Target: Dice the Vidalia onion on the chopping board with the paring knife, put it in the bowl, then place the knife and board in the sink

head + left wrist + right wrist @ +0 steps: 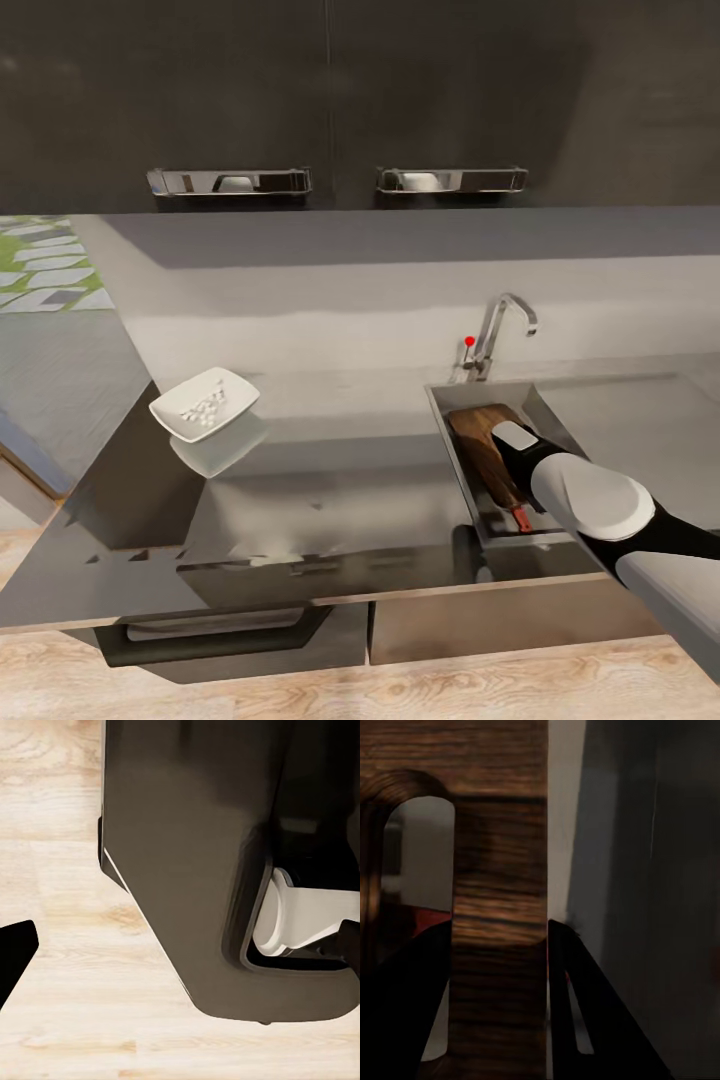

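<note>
Right gripper (499, 1005) closed on the chopping board (487, 450), fingers either side of its edge by the handle hole, board tilted inside the sink (452, 440) at right. Paring knife (521, 518) beneath (red handle at the near end). Risk: letting go early, board dropping onto knife. Bowl (205, 403) of diced onion (205, 408) on table (350, 480), far left. Left gripper (15, 952): open.

We see our right arm (590, 495) built of glossy black links joined by a large white rounded disc housing, with a small white cap near the wrist and a grey forearm panel. Our finger (600, 1020) looks matte black, wedge-shaped and slotted.
</note>
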Motion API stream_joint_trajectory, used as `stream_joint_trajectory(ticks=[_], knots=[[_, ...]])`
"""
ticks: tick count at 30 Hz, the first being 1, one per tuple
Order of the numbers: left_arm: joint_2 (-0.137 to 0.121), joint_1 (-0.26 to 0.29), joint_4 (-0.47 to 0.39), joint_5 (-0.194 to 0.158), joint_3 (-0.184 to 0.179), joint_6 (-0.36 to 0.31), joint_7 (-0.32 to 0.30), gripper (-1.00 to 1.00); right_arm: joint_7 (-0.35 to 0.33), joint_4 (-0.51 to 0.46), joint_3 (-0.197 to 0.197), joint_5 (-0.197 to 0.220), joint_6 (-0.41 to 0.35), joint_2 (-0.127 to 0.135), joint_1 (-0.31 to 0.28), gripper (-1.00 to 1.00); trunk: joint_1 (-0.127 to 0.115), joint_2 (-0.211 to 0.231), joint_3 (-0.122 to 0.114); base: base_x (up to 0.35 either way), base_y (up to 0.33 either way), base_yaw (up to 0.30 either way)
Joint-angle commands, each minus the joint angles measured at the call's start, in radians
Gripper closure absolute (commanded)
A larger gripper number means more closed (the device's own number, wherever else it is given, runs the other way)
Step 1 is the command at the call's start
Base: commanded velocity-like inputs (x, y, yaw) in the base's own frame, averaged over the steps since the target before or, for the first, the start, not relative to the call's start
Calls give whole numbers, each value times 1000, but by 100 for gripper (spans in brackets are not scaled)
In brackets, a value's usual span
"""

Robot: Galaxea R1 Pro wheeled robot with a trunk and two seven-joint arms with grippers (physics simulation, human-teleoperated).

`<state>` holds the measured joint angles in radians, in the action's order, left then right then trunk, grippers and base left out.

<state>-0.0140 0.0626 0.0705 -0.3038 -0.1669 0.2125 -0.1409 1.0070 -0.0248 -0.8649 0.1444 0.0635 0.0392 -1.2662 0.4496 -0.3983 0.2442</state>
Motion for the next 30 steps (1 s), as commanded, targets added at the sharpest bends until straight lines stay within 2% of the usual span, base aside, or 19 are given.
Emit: stream_joint_trajectory(ticks=[1, 3, 4, 12, 13, 14, 15, 16, 17, 18, 19, 21, 22, 23, 24, 25, 26, 30], knots=[[0, 2, 5, -11, -8, 7, -6, -100, 1, 0, 6, 9, 7, -1, -1, 100, 1, -2, 2, 0, 0, 0], [0, 2, 5, -11, -8, 7, -6, -100, 1, 0, 6, 9, 9, -4, -1, 100, 1, -2, 2, 0, 0, 0], [0, 2, 5, -11, -8, 7, -6, -100, 2, 0, 6, 9, 10, -4, -1, -100, 1, -2, 2, 0, 0, 0], [0, 2, 5, -11, -8, 7, -6, -100, 4, -3, 12, 6, 13, -9, -1, -100, 1, -2, 2, 0, 0, 0], [0, 2, 5, -11, -8, 7, -6, -100, 3, -8, 14, 5, 12, -13, -1, -100, 1, -2, 2, 0, 0, 0], [0, 2, 5, -11, -8, 7, -6, -100, -15, -17, 33, -15, 10, -37, -1, -100, 1, -2, 2, 0, 0, 0], [1, 2, 5, -10, -8, 7, -6, -100, -51, -27, 64, -75, 6, -54, -1, -100, 1, -2, 2, 0, 0, 0], [3, 2, 5, -10, -8, 7, -7, -100, -113, -37, 77, -112, -9, -59, -1, -100, 1, -2, 2, 0, 0, 0], [3, 2, 4, -9, -8, 7, -7, -100, -208, -40, 81, -188, -20, -61, -1, -100, 1, -2, 2, 0, 0, 0], [3, 2, 3, -9, -8, 8, -7, -100, -268, -41, 82, -296, -23, -62, -1, -100, 1, -2, 2, 0, 0, 0], [4, 2, 3, -9, -8, 8, -7, -100, -357, -42, 83, -338, -24, -58, -1, -100, 1, -2, 2, 0, 0, 0], [5, 2, 3, -9, -8, 8, -7, -100, -510, -53, 83, -552, -25, -58, -1, -100, 1, -2, 2, 0, 0, 0], [5, 2, 3, -9, -8, 8, -8, -100, -611, -53, 84, -595, -25, -54, -1, -100, 1, -2, 2, 0, 0, 0], [5, 2, 3, -9, -8, 8, -8, -100, -708, -54, 111, -649, -24, -53, -1, -100, 1, -2, 2, 0, 0, 0], [5, 2, 3, -9, -8, 8, -8, -100, -763, -55, 146, -712, -22, -54, -1, -100, 1, -2, 2, 0, 0, 0], [11, 2, 2, -9, -7, 8, -7, -100, -1043, -58, 152, -733, -25, 22, -1, -100, 1, -2, 2, -18, 0, 0], [12, 2, 2, -9, -6, 8, -7, -100, -1062, -58, 154, -733, -25, 28, -1, -100, 1, -2, 2, -167, 0, 0], [12, 2, 2, -9, -7, 8, -8, -100, -1068, -58, 155, -735, -22, 30, -1, -100, 1, -2, 2, -321, 0, 0]])
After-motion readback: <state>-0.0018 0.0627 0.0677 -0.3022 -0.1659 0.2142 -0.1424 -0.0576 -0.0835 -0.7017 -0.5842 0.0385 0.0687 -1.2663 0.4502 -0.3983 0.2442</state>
